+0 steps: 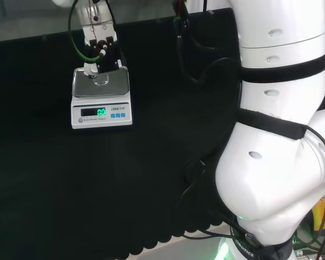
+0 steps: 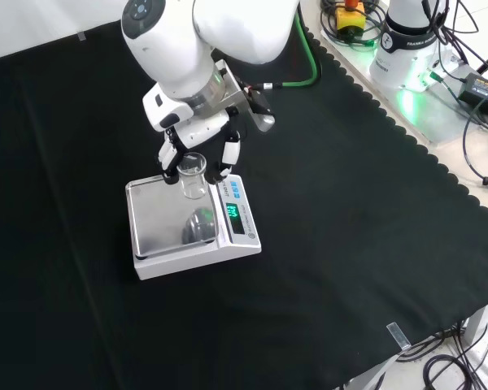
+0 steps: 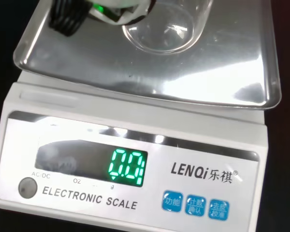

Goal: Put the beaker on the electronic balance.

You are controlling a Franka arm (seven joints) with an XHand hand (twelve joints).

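1. Starting nearest the wrist camera, the electronic balance (image 3: 140, 159) shows its white front panel with a lit green display and blue buttons; I leave the reading aside.
2. Just beyond the panel lies the steel weighing pan (image 3: 232, 63), and over it the clear beaker (image 3: 159, 29) shows its round base.
3. From the wrist view alone I cannot tell whether the base touches the pan or hangs just above it.
4. In the front view the beaker (image 2: 192, 175) stands upright over the far part of the pan (image 2: 159, 215), with the hand (image 2: 197, 146) reaching down on it from above.
5. Dark fingertips (image 2: 169, 156) flank the glass on both sides, so the hand appears to be grasping the beaker, curled round its upper part.
6. Seen from the head view, the hand (image 1: 100, 46) hangs over the balance (image 1: 101, 100), which sits on the black worktop (image 1: 124, 184) at the left.
7. My judgement: the carry is not quite done and the beaker is still held above the pan's far edge; what is left is moving it further over the pan, lowering it, letting go and lifting the hand clear without tipping the glass.
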